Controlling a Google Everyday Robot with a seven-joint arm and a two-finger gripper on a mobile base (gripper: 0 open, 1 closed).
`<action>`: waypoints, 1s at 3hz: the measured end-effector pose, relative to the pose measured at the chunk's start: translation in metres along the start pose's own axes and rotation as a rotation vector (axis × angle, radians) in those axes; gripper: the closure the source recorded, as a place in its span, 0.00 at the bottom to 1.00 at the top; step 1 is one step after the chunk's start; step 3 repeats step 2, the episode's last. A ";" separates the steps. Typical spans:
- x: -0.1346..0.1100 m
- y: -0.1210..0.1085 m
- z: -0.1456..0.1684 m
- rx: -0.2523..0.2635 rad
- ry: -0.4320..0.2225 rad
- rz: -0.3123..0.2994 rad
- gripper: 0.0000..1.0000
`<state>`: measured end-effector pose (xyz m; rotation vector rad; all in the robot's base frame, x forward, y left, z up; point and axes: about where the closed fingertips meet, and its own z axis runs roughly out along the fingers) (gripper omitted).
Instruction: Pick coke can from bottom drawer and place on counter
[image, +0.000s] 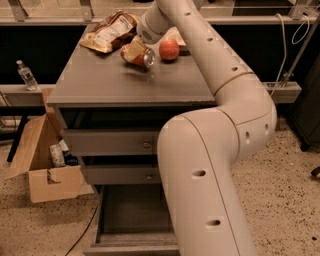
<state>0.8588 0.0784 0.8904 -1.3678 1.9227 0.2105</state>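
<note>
The coke can (140, 56) is red with a silver end. It is tilted on its side, just above the counter (120, 85) at its back middle, with a shadow under it. My gripper (135, 50) is open at the can, reaching in from the upper right, with a pale finger (132, 48) across the can's top. The bottom drawer (131, 220) is pulled open below; the part of its grey floor that shows holds nothing. My arm hides its right side.
A round red apple (169, 49) sits right of the can. A crumpled chip bag (109, 31) lies behind on the left. An open cardboard box (45, 167) and a water bottle (26, 75) are left of the cabinet. The two upper drawers (112, 142) are shut.
</note>
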 end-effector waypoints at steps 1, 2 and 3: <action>0.007 -0.009 -0.012 0.011 -0.014 0.018 0.00; 0.025 -0.023 -0.046 0.022 -0.098 0.047 0.00; 0.025 -0.023 -0.046 0.022 -0.098 0.047 0.00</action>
